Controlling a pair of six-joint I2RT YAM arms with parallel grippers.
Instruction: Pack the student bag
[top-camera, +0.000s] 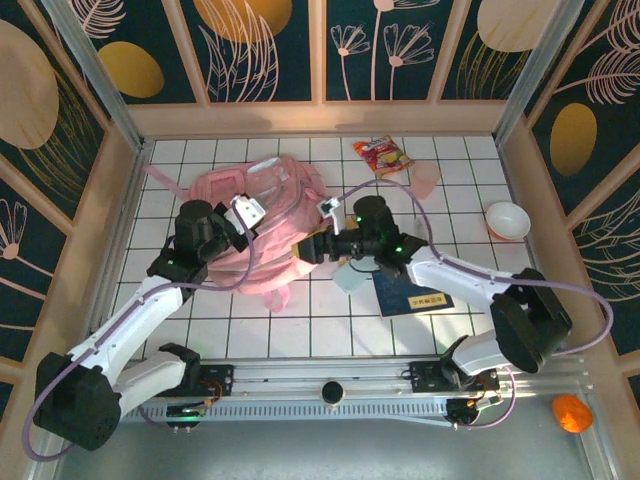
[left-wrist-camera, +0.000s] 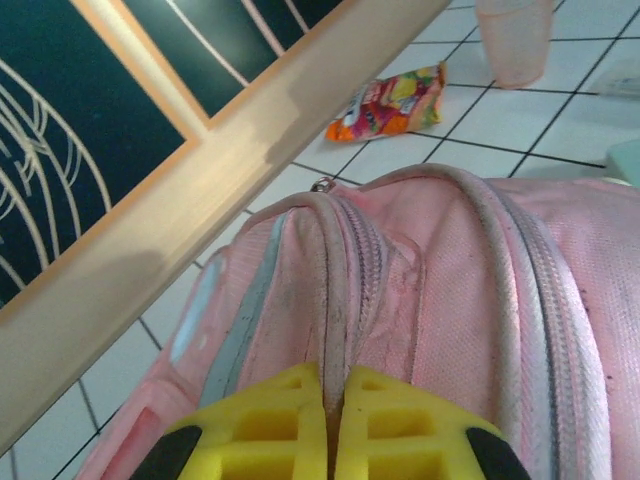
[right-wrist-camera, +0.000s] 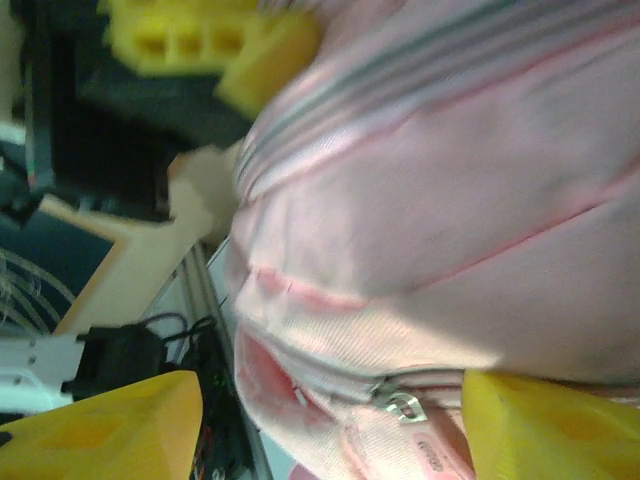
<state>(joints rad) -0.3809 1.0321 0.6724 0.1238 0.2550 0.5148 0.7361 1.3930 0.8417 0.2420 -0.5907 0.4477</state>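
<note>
A: Worked on what surface?

B: Looked down on white tiles (top-camera: 300, 330) with dark joints. Boxed in by dark walls (top-camera: 280, 50) drawn with pale leaves and flowers, framed in light wood.

A: Noted what else around?

B: Counted from the table's middle in the top view. Spotted a snack (top-camera: 383, 155) at one o'clock near the far wall, a pink cup (top-camera: 427, 178) just beside it toward two. Found a bowl (top-camera: 507, 220) at three, well apart from the rest. Picked out a book (top-camera: 415, 295) at four and a pale flat thing at five, just beside the book. Saw an orange thing (top-camera: 571, 412) at four too, beyond the table's rim.

A: Met anything in the way?

B: Saw the right arm (top-camera: 450, 275) stretched above the pale flat thing and the book's far edge.

A: And placed the bag where?

B: Found the bag (top-camera: 265, 215) slumped at ten o'clock, hemmed in by both grippers, one at its nine o'clock side, one at its three. Caught the left gripper (left-wrist-camera: 335, 430) pressed together on a zip ridge of the bag. Saw the right gripper (right-wrist-camera: 330, 430) spread wide, with pink fabric and a zip pull (right-wrist-camera: 400, 405) in the gap. Could not tell whether those fingers (right-wrist-camera: 550, 425) touched the fabric.
</note>
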